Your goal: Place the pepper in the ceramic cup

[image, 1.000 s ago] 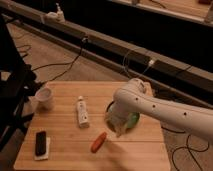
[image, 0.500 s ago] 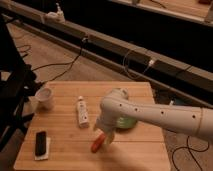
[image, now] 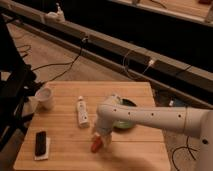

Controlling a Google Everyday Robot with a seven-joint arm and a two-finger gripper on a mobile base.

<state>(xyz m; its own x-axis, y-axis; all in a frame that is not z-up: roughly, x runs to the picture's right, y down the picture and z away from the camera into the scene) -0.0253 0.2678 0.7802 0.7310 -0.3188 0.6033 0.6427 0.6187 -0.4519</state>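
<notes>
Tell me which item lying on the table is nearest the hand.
The orange-red pepper, right at the tip of the lowered hand; the white tube and the black object lie farther off.

This looks like a robotics lab or test room. A white robot arm [image: 150, 117] reaches over a small wooden table [image: 60, 125], its claw [image: 100, 135] low near the table's front edge. Loose black cables [image: 60, 65] trail across the bare floor [image: 100, 70] below a long dark ledge [image: 115, 47].
</notes>
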